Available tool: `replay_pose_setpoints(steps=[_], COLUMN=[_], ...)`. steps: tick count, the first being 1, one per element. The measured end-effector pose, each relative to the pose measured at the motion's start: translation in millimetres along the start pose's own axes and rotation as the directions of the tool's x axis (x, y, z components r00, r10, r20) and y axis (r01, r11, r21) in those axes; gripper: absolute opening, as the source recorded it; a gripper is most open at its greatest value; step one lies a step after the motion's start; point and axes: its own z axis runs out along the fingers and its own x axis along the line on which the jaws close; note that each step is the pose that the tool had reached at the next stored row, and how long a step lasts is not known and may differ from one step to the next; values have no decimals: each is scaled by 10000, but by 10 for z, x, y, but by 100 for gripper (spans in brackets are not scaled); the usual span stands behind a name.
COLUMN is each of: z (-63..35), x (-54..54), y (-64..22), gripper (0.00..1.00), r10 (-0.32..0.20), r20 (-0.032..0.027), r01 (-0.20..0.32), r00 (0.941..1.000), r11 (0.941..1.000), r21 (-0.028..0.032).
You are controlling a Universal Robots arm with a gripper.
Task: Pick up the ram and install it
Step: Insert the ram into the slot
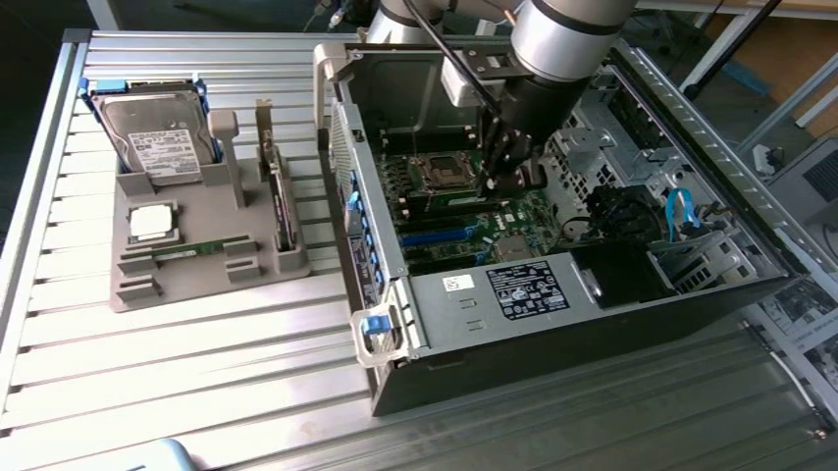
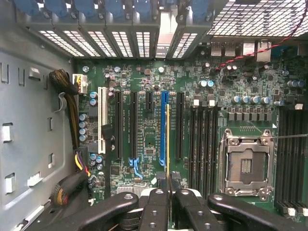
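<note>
While the pincer (image 2: 168,182) reaches down into the open computer case (image 1: 445,324), its two fingertips are pressed together on the ram (image 2: 167,139), pinching it near its middle. In the wrist view the ram is seen edge-on, a thin yellow-green line reaching away from the fingertips over the motherboard (image 2: 154,96), in line with the blue slot (image 2: 163,127). Whether it touches the board I cannot tell. Black memory slots (image 2: 202,144) lie between it and the empty processor socket (image 2: 245,166).

From the exterior view the pincer (image 1: 497,182) hangs over the middle of the board, inside the case walls. Well apart, toward the exterior view's left, a gray tray (image 1: 183,280) holds a hard drive (image 1: 155,137) standing at its far end, a silver processor chip (image 1: 151,223) and a small green stick (image 1: 194,253) lying flat.
</note>
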Motion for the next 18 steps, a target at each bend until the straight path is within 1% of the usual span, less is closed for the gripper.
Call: replay_pose_setpoints(steps=[18], z=[111], x=[2], y=[13], gripper=[12], r10=[0], r20=[0], r01=[0], r00=[10000], r11=[10000], r21=[0])
